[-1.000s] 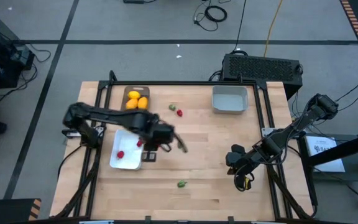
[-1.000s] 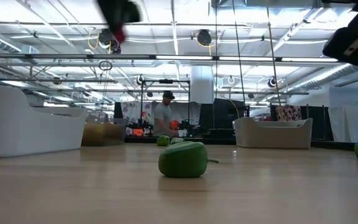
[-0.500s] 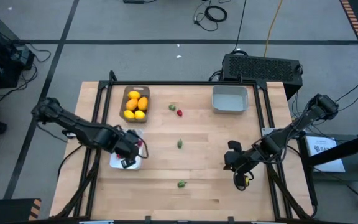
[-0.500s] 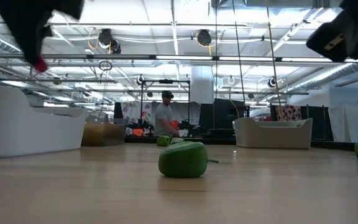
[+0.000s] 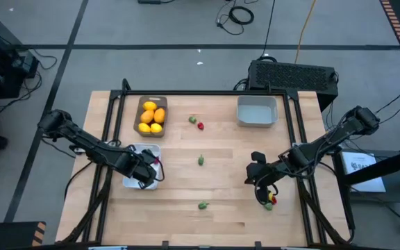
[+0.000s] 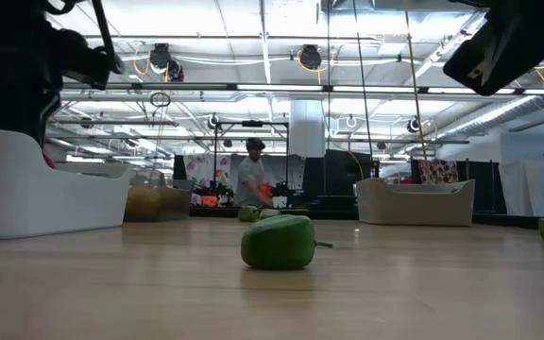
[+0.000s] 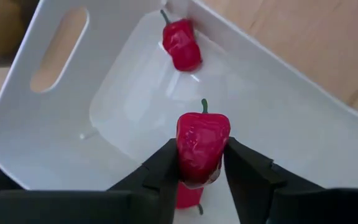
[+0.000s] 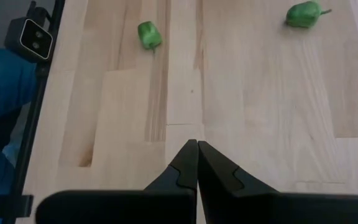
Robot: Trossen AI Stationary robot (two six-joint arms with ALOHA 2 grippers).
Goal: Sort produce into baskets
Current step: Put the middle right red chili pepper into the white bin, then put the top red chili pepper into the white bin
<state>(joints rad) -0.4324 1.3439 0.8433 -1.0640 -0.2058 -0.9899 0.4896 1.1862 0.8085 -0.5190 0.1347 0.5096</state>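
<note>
- Since the earlier frame, the left gripper (image 7: 201, 163) had dropped lower over the white tray (image 7: 61, 155) at the table's left edge — its fingers on a red pepper (image 7: 202, 140).
- Other red peppers (image 7: 181, 46) lay inside that tray.
- Meanwhile the right gripper (image 8: 197, 155) hovered over bare wood at the right, jaws pressed together, empty.
- Green pieces (image 5: 201, 160) lay mid-table; yellow fruits (image 5: 151, 116) filled the grey-brown tray (image 5: 139, 111).
</note>
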